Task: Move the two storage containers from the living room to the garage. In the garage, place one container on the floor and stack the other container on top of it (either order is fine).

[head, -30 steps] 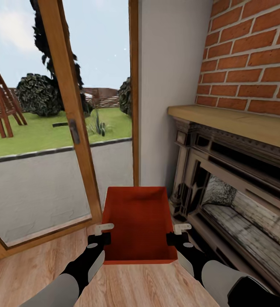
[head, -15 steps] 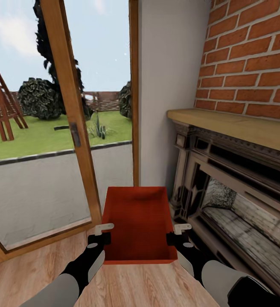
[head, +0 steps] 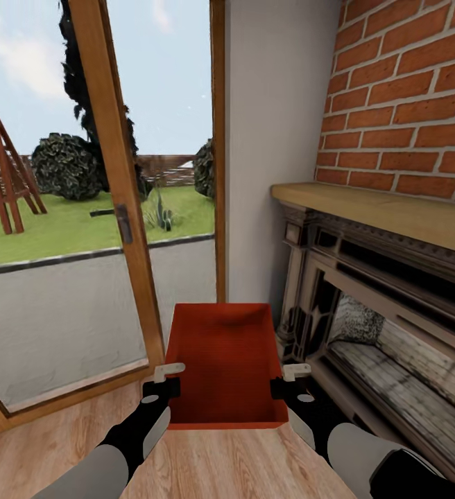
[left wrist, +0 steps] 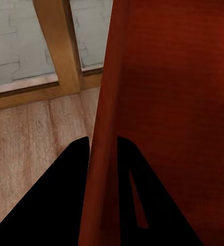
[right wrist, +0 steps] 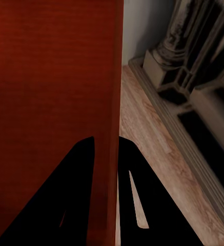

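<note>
One storage container [head: 227, 367] at lower centre, held off the wood-plank floor [head: 213, 464]. Left gripper [head: 164, 381] pinched its left wall, right gripper [head: 290, 380] its right wall. Glass door [head: 82, 208] ahead left, brick fireplace [head: 387, 291] close right; narrow gap between

The wood-framed glass door [head: 120, 208] closes off the far left, and the pale wall [head: 272, 125] stands straight ahead. The brick fireplace [head: 394, 291] blocks the right. Bare plank floor [head: 220, 464] lies near.
</note>
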`<state>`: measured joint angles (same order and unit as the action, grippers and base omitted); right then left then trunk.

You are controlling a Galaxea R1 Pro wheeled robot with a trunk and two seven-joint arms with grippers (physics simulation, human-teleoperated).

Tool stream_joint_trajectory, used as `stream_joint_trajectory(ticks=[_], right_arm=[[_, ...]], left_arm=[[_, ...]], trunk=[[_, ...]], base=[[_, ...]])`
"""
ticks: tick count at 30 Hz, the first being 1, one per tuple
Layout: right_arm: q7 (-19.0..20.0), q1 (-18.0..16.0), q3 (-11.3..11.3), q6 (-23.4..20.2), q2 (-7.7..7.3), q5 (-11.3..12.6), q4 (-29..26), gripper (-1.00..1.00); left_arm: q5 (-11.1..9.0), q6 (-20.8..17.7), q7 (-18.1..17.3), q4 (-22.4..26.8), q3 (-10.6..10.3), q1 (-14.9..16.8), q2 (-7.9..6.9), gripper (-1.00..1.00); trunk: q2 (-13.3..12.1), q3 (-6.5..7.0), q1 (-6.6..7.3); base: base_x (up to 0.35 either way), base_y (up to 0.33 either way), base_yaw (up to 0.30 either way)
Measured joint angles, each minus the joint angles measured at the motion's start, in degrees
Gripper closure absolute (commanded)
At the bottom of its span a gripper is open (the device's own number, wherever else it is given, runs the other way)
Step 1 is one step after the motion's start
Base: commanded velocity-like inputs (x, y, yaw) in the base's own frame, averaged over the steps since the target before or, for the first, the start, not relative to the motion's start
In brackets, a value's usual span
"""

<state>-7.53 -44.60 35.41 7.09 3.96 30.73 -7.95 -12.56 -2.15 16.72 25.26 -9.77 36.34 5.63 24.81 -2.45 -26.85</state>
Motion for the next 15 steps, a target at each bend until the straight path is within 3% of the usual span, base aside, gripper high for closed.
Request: stream_joint_trajectory(ticks=[15], right_arm=[[0.0, 0.0, 0.0, 0.1, -0.06, 0.0, -0.1, 1.00]], left_arm=[[0.0, 0.1, 0.1, 0.0, 0.0, 0.0, 0.04, 1.00]], trunk=[[0.0, 0.91, 0.00]], base=[[0.000, 0.000, 0.000]])
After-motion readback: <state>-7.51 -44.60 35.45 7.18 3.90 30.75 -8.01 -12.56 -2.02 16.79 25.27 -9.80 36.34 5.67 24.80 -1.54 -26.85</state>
